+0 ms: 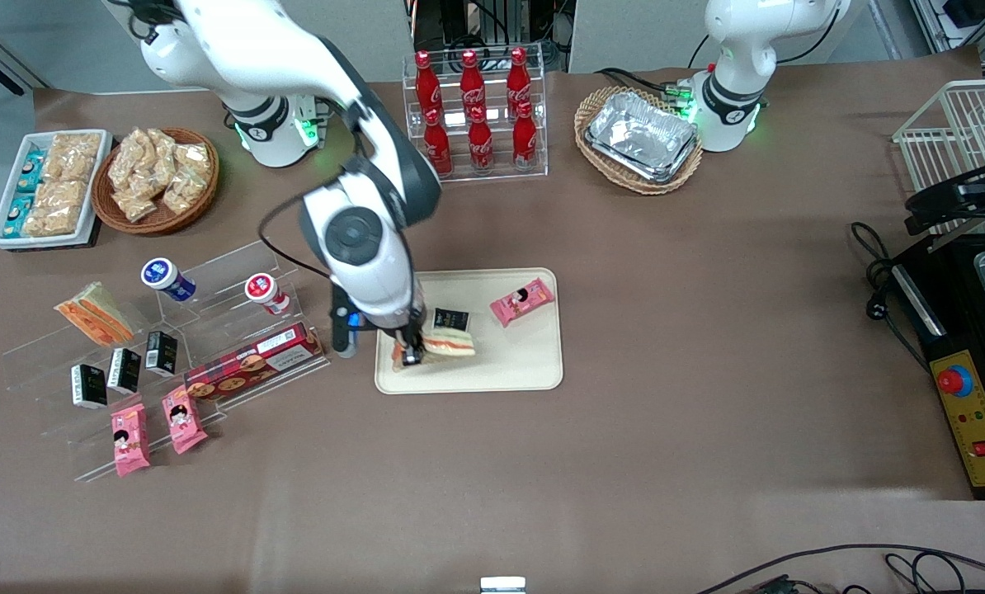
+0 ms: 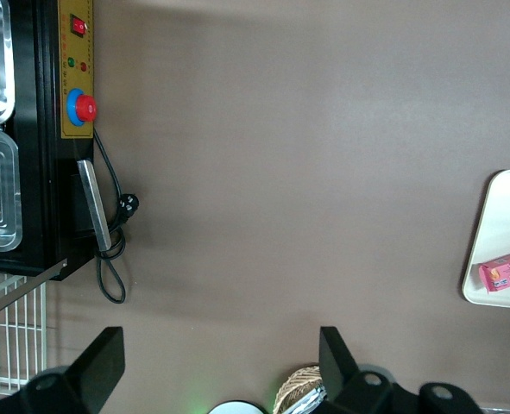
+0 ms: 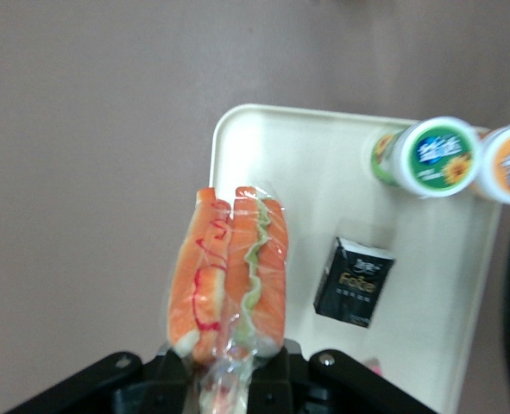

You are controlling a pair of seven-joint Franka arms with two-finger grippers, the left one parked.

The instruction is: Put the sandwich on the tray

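Firmly, the gripper (image 1: 411, 353) pinches the sandwich (image 1: 447, 342) — over the tray (image 1: 525, 363).

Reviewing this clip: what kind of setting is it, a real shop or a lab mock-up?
Probably a lab bench dressed as a snack counter: cola bottles in a clear rack, snack packets on acrylic steps, and an emergency-stop box on the table. The pincer holds the sandwich over the tray.

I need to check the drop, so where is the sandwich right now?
The sandwich is gripped in the right arm's hand, over the tray, beside the small black carton.
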